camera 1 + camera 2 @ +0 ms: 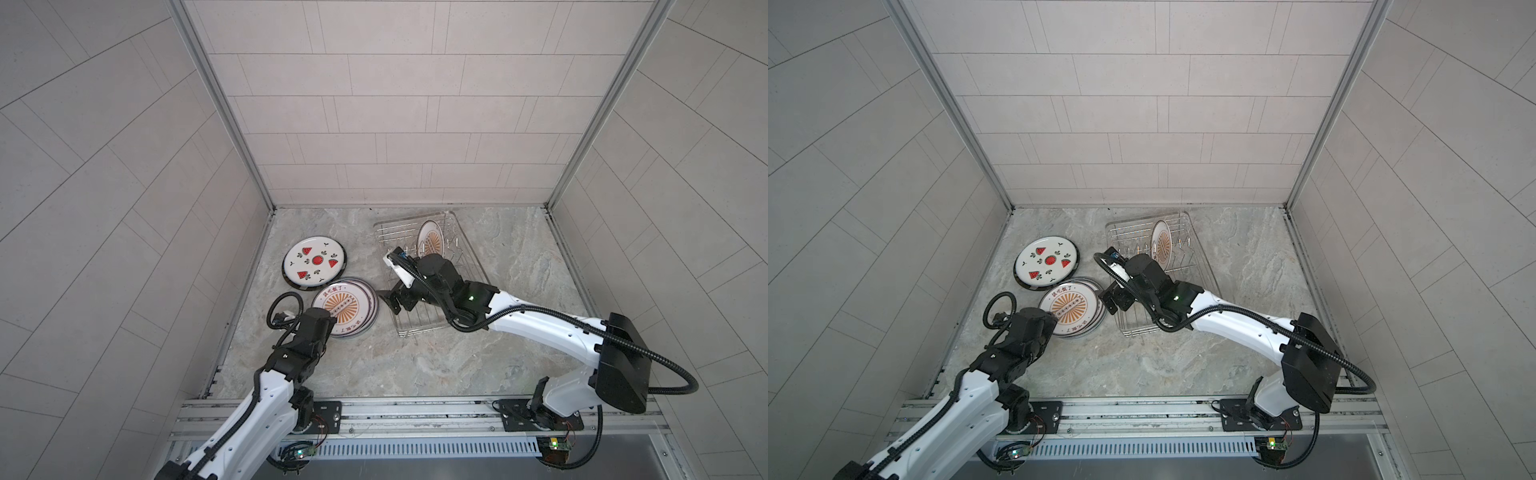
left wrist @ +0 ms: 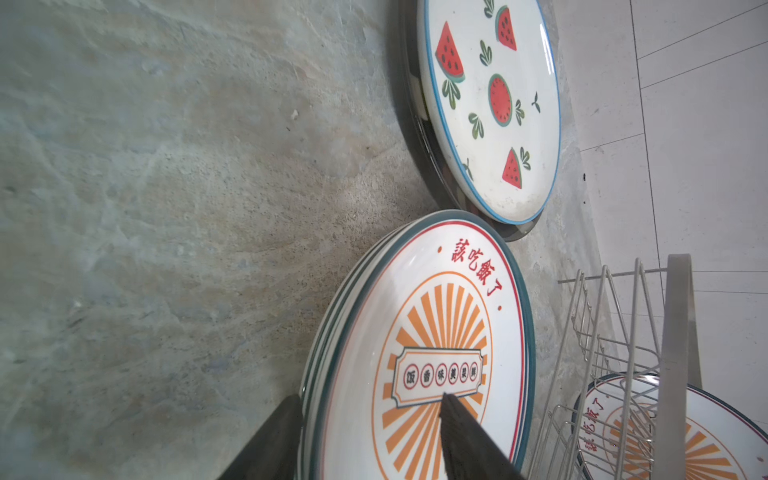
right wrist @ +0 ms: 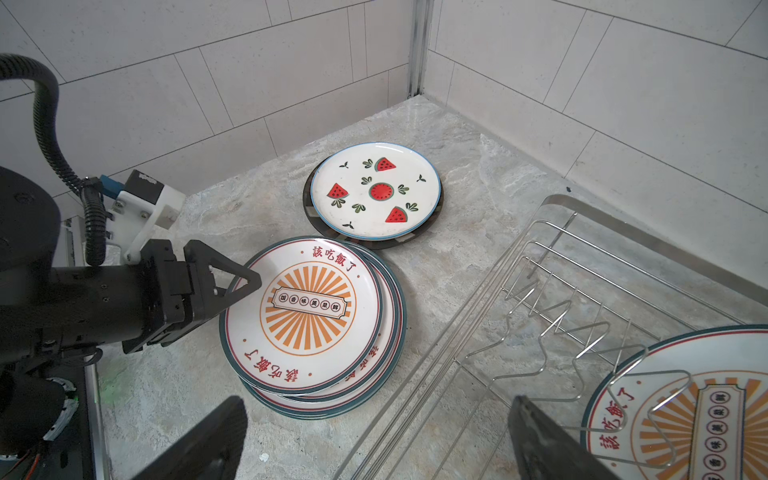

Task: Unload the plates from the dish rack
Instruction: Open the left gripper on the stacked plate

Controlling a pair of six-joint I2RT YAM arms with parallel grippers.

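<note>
Starting nearest you, your left hand (image 2: 370, 399) sits at the near rim of the sunburst stack (image 1: 345, 309). Its fingers are apart and straddle that rim, one over the stack's uppermost face and its mate down beside the edge. Nothing looks pinched between them, so I judge that stack to be resting free on the bench (image 1: 415, 365).

A little farther out, your right hand (image 3: 376, 436) hovers over the near-left part of the dish rack (image 1: 461, 253). Its fingers are spread wide and hold nothing. Its wrist camera looks toward the unloaded piles rather than into the rack.

Beyond the stack, the watermelon plate (image 1: 314, 261) lies flat on a dark plate (image 3: 374, 244), close to the left wall.

Farthest of all, the last plate (image 1: 430, 239) stands on edge among the prongs (image 3: 557, 328) at the rack's far end. Its decorated face is turned toward the left side, and its rim line runs roughly near to far.

That is the relation to work from. The plate lies past your right hand and off to its right, with the left hand well apart from it beyond the rack's wall. The right arm is clearly the nearer one. You will likely need to swing that hand toward the far end and set its fingers across the upper rim, one on each face.
</note>
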